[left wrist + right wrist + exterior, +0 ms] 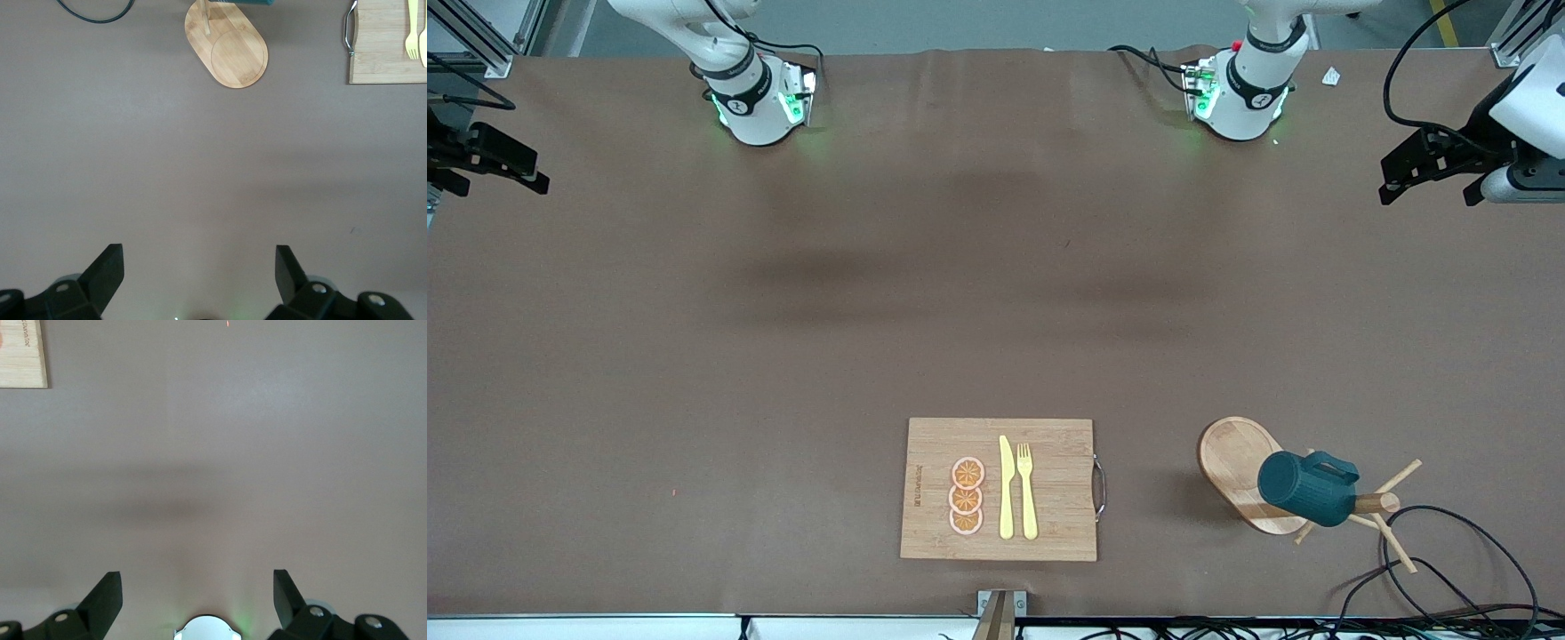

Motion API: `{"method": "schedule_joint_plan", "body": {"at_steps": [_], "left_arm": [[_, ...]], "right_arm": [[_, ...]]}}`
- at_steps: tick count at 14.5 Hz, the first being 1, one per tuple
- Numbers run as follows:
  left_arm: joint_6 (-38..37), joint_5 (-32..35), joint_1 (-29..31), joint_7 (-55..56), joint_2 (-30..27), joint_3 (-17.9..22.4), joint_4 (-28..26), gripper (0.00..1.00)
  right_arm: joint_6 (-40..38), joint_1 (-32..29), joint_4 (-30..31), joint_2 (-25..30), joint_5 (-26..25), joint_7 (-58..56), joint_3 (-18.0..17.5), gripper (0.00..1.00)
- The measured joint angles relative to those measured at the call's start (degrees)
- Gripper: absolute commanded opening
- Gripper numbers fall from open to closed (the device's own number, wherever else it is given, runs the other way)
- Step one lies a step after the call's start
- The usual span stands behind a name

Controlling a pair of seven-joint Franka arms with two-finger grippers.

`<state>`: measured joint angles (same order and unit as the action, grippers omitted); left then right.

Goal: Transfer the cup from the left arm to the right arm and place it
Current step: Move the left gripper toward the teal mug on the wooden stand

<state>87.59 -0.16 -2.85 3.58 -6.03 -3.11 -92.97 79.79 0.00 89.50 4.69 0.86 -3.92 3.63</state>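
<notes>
The cup (1303, 487) is a dark teal ribbed mug. It hangs tipped on its side on a peg of the wooden rack (1232, 462), near the front camera toward the left arm's end of the table. In the left wrist view only a teal sliver of the cup (253, 2) shows above the rack's oval base (230, 50). My left gripper (199, 257) is open and empty over bare brown table, well short of the rack. My right gripper (197, 577) is open and empty too, over bare table near its own base.
A bamboo cutting board (1049, 444) lies near the front edge at mid-table. On it are a yellow knife (1006, 487), a yellow fork (1026, 489) and three orange slices (967, 496). Black cables (1449, 551) loop beside the rack. A board corner (20, 360) shows in the right wrist view.
</notes>
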Motion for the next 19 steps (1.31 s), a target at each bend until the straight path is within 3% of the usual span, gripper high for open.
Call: {"method": "schedule_joint_plan", "body": {"at_steps": [6, 10, 14, 19], "left_arm": [[0.0, 0.1, 0.1, 0.0, 1.0, 0.3, 0.7, 1.00], [0.7, 0.1, 0.3, 0.5, 6.1, 1.3, 4.7, 1.00], [2.9, -0.2, 1.3, 10.9, 12.2, 1.3, 8.2, 1.00], [13.2, -3.2, 1.4, 25.5, 18.6, 1.3, 9.1, 1.00]], "right_arm": [[0.0, 0.0, 0.0, 0.0, 0.0, 0.0, -0.2, 1.00], [0.0, 0.0, 0.0, 0.0, 0.0, 0.0, -0.2, 1.00], [0.0, 0.0, 0.0, 0.0, 0.0, 0.0, -0.2, 1.00], [0.0, 0.0, 0.0, 0.0, 0.0, 0.0, -0.2, 1.00]]}}
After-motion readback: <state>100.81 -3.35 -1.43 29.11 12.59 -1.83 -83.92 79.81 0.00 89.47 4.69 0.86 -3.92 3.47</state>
